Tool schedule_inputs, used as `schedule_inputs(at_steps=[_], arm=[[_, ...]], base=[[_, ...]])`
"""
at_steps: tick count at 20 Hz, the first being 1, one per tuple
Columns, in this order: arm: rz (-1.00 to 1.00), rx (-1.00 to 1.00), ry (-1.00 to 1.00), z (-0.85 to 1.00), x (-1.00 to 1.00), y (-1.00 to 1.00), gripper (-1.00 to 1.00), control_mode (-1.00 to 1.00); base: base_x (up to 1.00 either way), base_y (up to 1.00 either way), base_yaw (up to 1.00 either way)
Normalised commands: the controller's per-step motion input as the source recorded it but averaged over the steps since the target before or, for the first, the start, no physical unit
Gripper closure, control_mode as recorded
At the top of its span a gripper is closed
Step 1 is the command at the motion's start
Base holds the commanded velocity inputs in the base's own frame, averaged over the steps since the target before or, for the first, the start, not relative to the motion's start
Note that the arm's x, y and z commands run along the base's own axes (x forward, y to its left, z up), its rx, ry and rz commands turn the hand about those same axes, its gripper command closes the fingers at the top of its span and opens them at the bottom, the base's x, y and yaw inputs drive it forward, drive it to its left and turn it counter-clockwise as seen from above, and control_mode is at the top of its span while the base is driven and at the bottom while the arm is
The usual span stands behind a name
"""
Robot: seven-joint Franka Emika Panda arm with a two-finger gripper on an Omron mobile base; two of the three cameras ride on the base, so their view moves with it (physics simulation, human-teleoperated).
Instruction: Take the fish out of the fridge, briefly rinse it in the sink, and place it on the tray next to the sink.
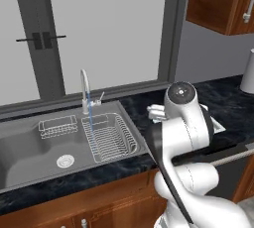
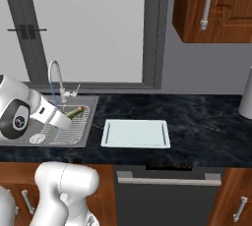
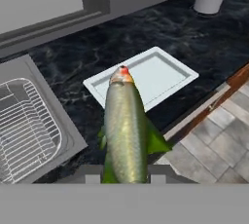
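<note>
My gripper is shut on the fish, a slender olive-green fish, and holds it up in the air to the right of the wire rack in the right basin of the sink. In the hand view the fish sticks out from between the fingertips, its head pointing at the pale tray. That tray lies flat on the dark counter right of the sink. A thin blue stream of water runs from the curved faucet into the sink. The fridge is out of view.
My white arm covers most of the tray in the left base view. A pale grey cylinder stands on the counter at far right. Brown wall cabinets hang above. A window sits behind the sink.
</note>
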Motion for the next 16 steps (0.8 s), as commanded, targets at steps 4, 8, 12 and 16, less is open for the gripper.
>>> schedule_inputs(at_steps=[4, 8, 12, 16], arm=[[0.42, 0.00, 0.25, 0.00, 0.00, 0.79, 1.00, -1.00], [0.50, 0.03, 0.33, 0.00, 0.01, 0.58, 1.00, -1.00], [0.54, 0.23, 0.26, -0.05, 0.17, 0.10, 1.00, -1.00], [0.30, 0.33, 0.08, -0.05, 0.48, -0.01, 1.00, -1.00]], base=[[0.00, 0.00, 0.00], [0.00, 0.00, 0.00], [0.00, 0.00, 0.00], [0.00, 0.00, 0.00]])
